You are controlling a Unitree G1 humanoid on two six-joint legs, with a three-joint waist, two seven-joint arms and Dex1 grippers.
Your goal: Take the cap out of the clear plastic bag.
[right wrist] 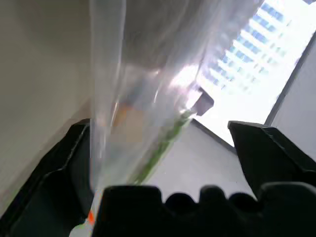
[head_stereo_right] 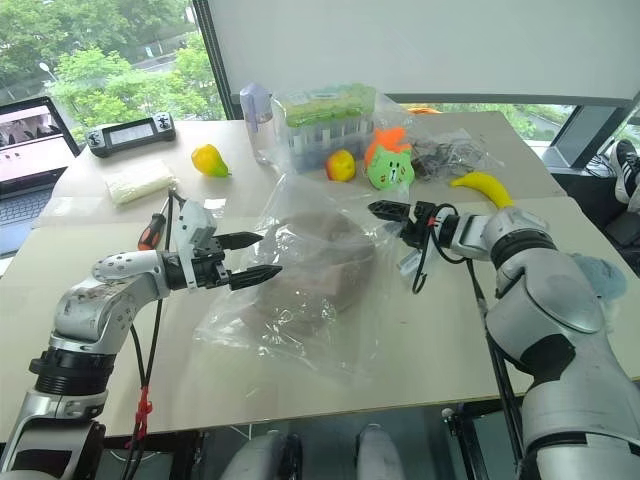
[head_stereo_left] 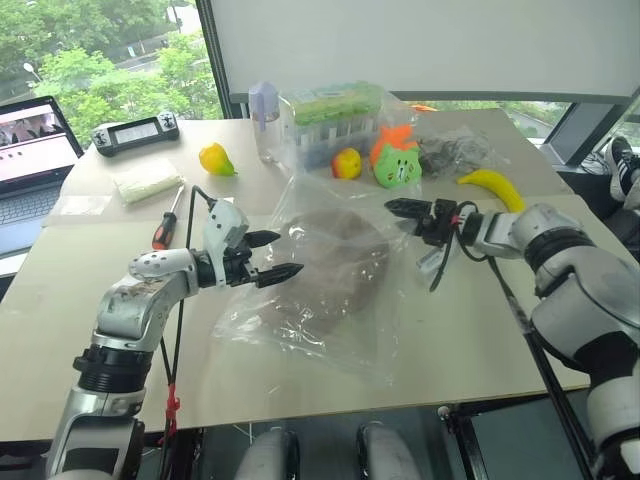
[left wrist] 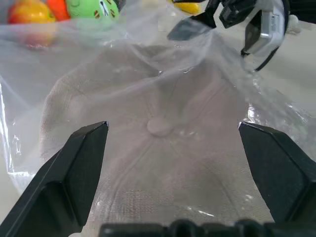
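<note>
- Left tool [head_stereo_left: 272,256] spread wide, holding nothing, aimed at the near-left edge of the clear plastic bag [head_stereo_left: 330,345].
- Right tool [head_stereo_left: 403,211] at the bag's far-right side, also wide apart in its wrist view, with a fold of film standing between the fingers but not pinched. I read it as gripping nothing.
- Cap [head_stereo_left: 335,265] is fully inside the bag, mid-bench [head_stereo_left: 80,330], dome up, button facing the left wrist camera.
- Risk: with neither tool on the film, the bag can slide or collapse flat over the cap, and I can't tell where the mouth is.
- Risk: if the left tool closes from here, it likely pinches cap through plastic, so bag and cap lift together.
- Risk: right tool is near the green toy [head_stereo_left: 397,165] and banana [head_stereo_left: 492,186]; a swing could knock them.
- Risk: loose cable [head_stereo_left: 445,262] under the right wrist could snag the film.
</note>
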